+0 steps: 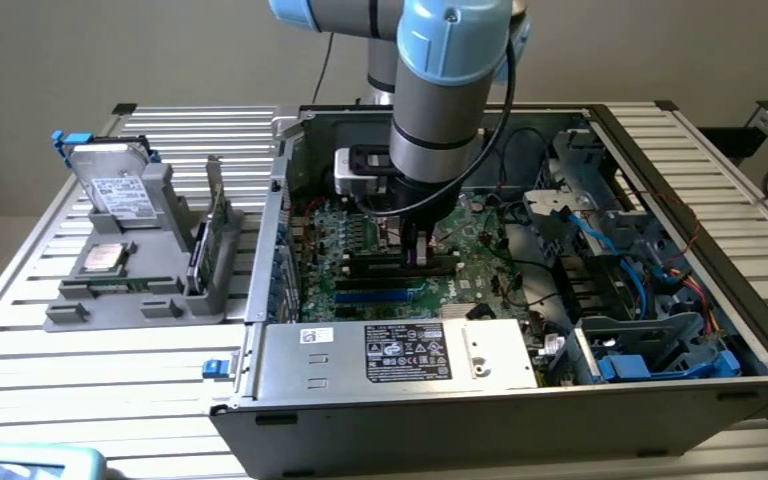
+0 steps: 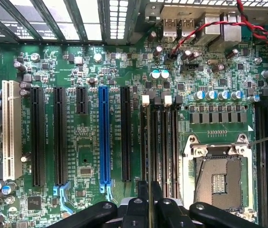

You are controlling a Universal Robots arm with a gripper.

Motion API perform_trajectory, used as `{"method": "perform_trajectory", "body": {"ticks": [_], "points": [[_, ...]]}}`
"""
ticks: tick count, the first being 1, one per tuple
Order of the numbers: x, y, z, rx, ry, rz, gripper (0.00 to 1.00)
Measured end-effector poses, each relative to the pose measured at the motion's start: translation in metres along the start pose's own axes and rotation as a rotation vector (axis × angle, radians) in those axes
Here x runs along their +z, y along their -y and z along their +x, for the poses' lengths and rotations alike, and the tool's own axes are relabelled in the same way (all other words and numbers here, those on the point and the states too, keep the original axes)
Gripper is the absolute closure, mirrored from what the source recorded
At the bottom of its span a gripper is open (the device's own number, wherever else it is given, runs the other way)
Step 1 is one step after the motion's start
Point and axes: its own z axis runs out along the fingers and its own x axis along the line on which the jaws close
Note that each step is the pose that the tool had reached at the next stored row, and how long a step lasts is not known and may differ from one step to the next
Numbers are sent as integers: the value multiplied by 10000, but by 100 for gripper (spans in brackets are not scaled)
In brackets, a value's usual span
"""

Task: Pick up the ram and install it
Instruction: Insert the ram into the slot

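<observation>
Ram (image 2: 149,164) shows edge-on, thin, pinched in tool (image 2: 149,189).

An open computer case (image 1: 491,425) on a slatted table (image 1: 104,385) exposes its green motherboard (image 2: 87,142), blue expansion slot (image 2: 104,135) and CPU socket (image 2: 217,180), while a hard drive (image 1: 124,185) rests in a grey fixture (image 1: 104,305) alongside.

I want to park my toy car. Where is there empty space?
Bare slatted table lies nearer the camera than the grey holder, to the exterior view's left of the computer case. Inside the case it is crowded: motherboard, cables and the robot arm.
</observation>
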Motion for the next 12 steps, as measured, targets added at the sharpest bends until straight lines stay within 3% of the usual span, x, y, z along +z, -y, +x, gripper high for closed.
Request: {"method": "perform_trajectory", "body": {"ticks": [7, 9, 12], "points": [[6, -1, 0, -1, -3, 2, 84], [6, -1, 0, -1, -4, 1, 71], [2, -1, 0, 0, -17, 2, 65]]}}
